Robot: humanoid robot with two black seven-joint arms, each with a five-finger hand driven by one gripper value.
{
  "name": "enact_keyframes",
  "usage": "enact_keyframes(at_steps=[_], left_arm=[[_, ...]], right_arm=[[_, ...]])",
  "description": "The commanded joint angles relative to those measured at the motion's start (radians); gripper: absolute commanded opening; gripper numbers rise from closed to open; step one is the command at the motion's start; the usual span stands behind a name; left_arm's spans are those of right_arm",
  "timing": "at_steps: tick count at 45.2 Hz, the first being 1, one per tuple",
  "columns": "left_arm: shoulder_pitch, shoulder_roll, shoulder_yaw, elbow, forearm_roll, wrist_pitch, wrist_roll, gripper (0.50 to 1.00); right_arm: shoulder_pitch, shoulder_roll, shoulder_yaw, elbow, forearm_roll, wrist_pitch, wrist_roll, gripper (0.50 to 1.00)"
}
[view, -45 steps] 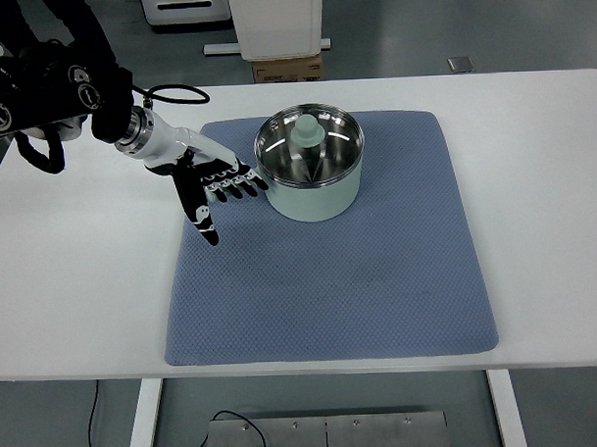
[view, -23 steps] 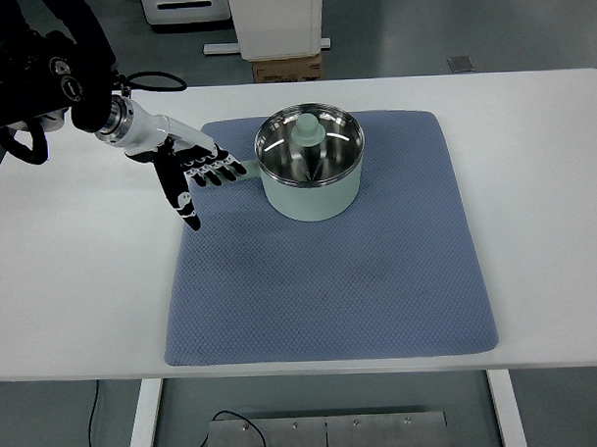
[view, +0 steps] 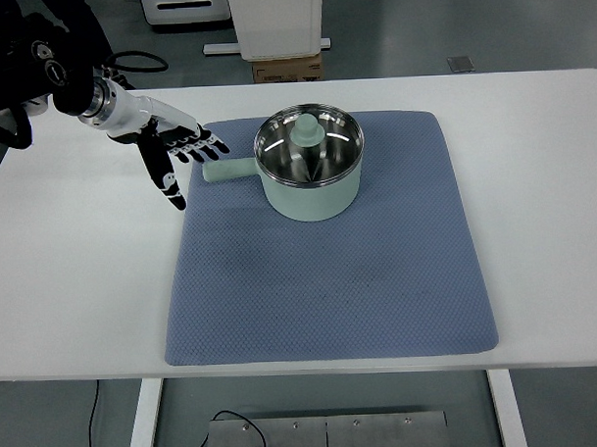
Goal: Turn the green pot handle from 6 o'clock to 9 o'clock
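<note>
Green pot (view: 312,176): I see it upright on the upper middle of the blue mat (view: 330,281), mint body with a shiny steel interior.
Pot handle (view: 228,171): short mint tab, sticking out from the pot's left side toward the picture's left, lying flat over the mat near its upper-left corner.
Lid knob (view: 306,131): a mint knob shows inside the pot's rim, toward the back; I cannot tell whether it sits on a clear lid or rests inside the pot.
Left hand (view: 176,157): my working hand, fingers spread and relaxed, gripping nothing. It hovers just left of the handle's outer end, partly over the mat's left edge; the fingertips nearest the handle look close to it, but I cannot tell whether they touch.
Left arm (view: 48,80): enters from the upper-left corner, dark joints and cabling, white wrist section leading into the hand.
Right hand: I do not see it in this view.
Mat: quilted blue pad, lying flat on the white surface (view: 543,205).
Background: a cardboard box (view: 287,70) sits on the floor beyond the surface's far edge.
</note>
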Motion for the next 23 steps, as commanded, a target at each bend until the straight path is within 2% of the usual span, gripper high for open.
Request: enact_keyframes(at_steps=[1,10,16,23], left_arm=[[-0.009,0.007,-0.007,0.012,-0.003,0.0,-0.001,1.0],[-0.046,0.026,-0.016,0.029,-0.029,0.0,-0.001,1.0],[-0.031,0.022,-0.047,0.142,-0.101,0.0,-0.004,1.0],[0.058,0.026,-0.131,0.271,-0.267,0.0,-0.002,1.0]], right_arm=[[0.0,0.0,0.0,0.0,0.0,0.0,0.0,1.0],[0.0,0.0,0.0,0.0,-0.001,0.0,0.0,1.0],[0.0,0.0,0.0,0.0,0.0,0.0,0.0,1.0],[0.0,0.0,0.0,0.0,0.0,0.0,0.0,1.0]])
